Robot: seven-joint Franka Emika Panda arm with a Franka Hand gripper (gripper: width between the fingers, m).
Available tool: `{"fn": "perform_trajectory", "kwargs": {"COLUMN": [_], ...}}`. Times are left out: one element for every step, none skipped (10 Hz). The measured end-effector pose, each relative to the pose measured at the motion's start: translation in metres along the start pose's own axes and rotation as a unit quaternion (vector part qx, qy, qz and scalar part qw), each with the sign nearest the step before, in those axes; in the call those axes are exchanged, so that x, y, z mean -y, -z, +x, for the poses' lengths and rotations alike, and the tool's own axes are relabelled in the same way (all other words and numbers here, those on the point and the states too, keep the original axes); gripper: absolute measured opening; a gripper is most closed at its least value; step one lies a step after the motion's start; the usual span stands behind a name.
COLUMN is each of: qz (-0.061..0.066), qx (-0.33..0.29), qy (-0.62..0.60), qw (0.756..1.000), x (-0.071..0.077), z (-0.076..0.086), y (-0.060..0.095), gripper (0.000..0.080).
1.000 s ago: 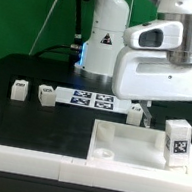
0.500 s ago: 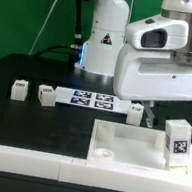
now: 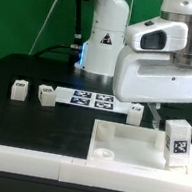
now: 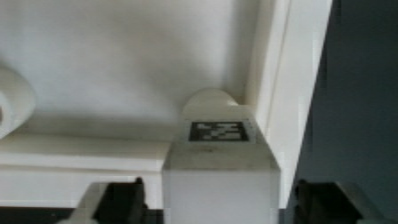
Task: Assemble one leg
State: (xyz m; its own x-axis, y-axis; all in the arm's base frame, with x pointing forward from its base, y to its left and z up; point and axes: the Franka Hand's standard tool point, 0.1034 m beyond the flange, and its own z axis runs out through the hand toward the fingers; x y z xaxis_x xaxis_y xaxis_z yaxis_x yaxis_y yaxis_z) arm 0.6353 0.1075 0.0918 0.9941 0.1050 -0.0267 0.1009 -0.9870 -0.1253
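Note:
A leg (image 3: 176, 143), a small white block with a black-and-white tag, stands upright in the near corner of the large flat white square piece (image 3: 125, 150) at the exterior view's right. In the wrist view the leg (image 4: 221, 170) sits over that piece's corner socket, between my fingers. My gripper (image 4: 228, 205) is open, one dark finger on each side of the leg with narrow gaps. In the exterior view the gripper (image 3: 174, 121) hangs just above the leg. Three more legs lie on the black table: two (image 3: 19, 90) (image 3: 46, 96) at the left, one (image 3: 135, 112) behind the square piece.
The marker board (image 3: 91, 99) lies at the back middle of the table. A white rail (image 3: 23, 158) runs along the front edge with a raised end at the left. The arm's base (image 3: 102, 34) stands behind.
The arm's wrist has sunk slightly toward the leg. The leg and the other parts have not moved.

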Motion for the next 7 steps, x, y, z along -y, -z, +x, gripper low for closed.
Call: {"fn": "perform_trajectory", "kwargs": {"qz": [0.0,0.001,0.0,0.002,0.003,0.003,0.005], "qx": [0.0,0.0,0.0,0.0,0.0,0.0,0.001], "qy": [-0.002,-0.021,-0.021,-0.043,-0.111,-0.155,-0.206], "qw": [1.0,1.0,1.0,0.999,0.994,0.988,0.978], "x": [0.0001,0.0002,0.0001,0.0008,0.0014,0.0018,0.0026], "z": [0.0,0.0,0.0,0.0,0.0,-0.0001,-0.0001], "y": [0.0,0.0,0.0,-0.0001,-0.0002,-0.0002,-0.0005], "gripper": [0.0288,0.0289,0.0289,0.0289,0.0289,0.0289,0.0289]}}
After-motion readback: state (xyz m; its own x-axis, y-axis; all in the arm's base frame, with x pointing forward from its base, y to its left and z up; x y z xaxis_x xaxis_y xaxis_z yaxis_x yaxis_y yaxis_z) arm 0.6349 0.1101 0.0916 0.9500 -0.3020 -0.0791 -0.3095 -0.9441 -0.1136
